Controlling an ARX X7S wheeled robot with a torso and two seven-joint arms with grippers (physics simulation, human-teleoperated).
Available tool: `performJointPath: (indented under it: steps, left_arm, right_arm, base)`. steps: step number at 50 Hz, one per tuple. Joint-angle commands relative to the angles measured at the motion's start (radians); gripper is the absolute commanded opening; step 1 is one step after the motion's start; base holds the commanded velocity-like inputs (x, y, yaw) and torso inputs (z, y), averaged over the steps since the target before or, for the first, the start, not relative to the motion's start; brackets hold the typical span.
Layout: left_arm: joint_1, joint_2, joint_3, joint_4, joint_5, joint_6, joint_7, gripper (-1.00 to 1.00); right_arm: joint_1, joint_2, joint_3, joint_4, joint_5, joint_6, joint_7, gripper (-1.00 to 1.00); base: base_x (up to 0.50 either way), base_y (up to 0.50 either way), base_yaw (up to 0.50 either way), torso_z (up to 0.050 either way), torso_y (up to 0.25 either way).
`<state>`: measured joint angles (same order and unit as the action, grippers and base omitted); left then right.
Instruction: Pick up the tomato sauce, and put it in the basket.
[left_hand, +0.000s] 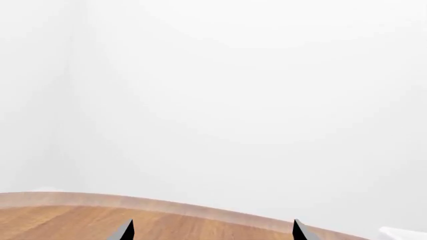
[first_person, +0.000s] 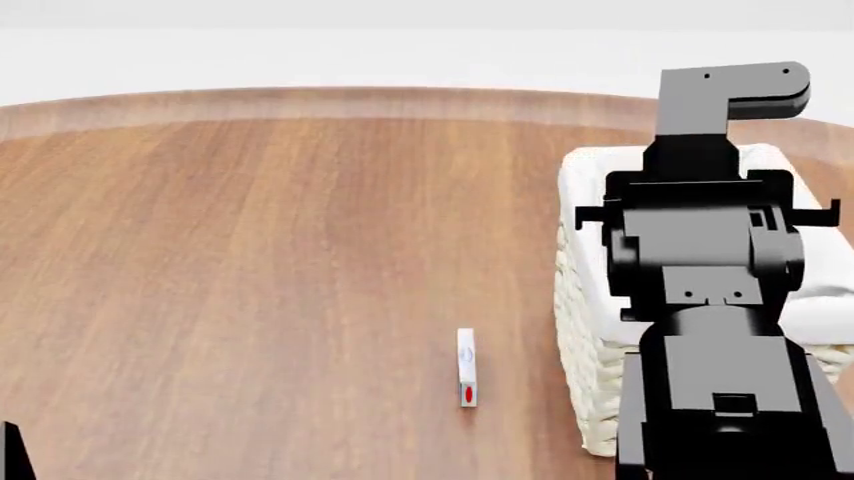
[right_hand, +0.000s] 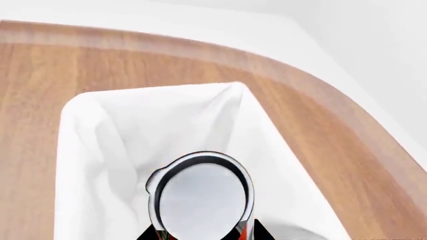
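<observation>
The tomato sauce (right_hand: 203, 200) shows in the right wrist view as a can with a white top and dark rim, with a bit of red label at its lower edge. My right gripper (right_hand: 203, 233) is shut on it, with one dark finger on each side. The can hangs over the open mouth of the basket (right_hand: 100, 150), above its white cloth lining. In the head view my right arm (first_person: 707, 280) covers the can and most of the basket (first_person: 583, 340). My left gripper (left_hand: 213, 232) is open and empty at the table's near left corner.
A thin white object with a red spot (first_person: 466, 368) stands on the wooden table (first_person: 267, 250), left of the basket. The table's rounded edge (right_hand: 347, 110) runs just past the basket. White walls lie beyond.
</observation>
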<state>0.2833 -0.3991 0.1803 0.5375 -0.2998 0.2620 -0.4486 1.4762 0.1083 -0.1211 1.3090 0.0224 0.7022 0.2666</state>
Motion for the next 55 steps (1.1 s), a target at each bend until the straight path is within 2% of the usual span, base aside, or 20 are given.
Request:
performJointPath:
  steps: [1, 9, 10, 41, 53, 55]
  left_arm:
    - [-0.003, -0.002, 0.002, -0.002, -0.001, -0.001, -0.003, 1.0]
    - [0.0, -0.003, 0.004, -0.001, 0.001, 0.001, -0.005, 1.0]
    - [-0.001, -0.003, 0.004, -0.001, 0.001, -0.001, -0.006, 1.0]
    - [0.0, -0.01, 0.011, 0.001, -0.003, 0.001, -0.011, 1.0]
    - [0.0, -0.011, 0.014, 0.0, -0.002, 0.003, -0.012, 1.0]
    - [0.0, -0.012, 0.015, 0.0, -0.002, 0.005, -0.012, 1.0]
  right_arm:
    - [0.008, 0.004, -0.01, 0.0, -0.02, 0.023, -0.022, -1.0]
    - [0.004, 0.012, 0.013, 0.0, -0.017, 0.005, 0.016, -1.0]
    - [0.005, 0.013, 0.015, 0.0, -0.018, 0.006, 0.023, 1.0]
    - [0.093, -0.019, -0.008, 0.0, -0.026, -0.047, -0.004, 1.0]
    - [0.191, -0.089, -0.082, 0.0, -0.027, -0.157, -0.079, 1.0]
    - [0.212, -0.108, -0.162, 0.0, 0.009, -0.195, -0.093, 1.0]
  base:
    - [0.0, 0.0, 0.0, 0.0, 0.0]
    - [0.0, 0.0, 0.0, 0.0, 0.0]
    - [0.0, 0.0, 0.0, 0.0, 0.0]
    - [0.0, 0.0, 0.0, 0.0, 0.0]
    - [0.0, 0.0, 0.0, 0.0, 0.0]
    - [0.0, 0.0, 0.0, 0.0, 0.0]
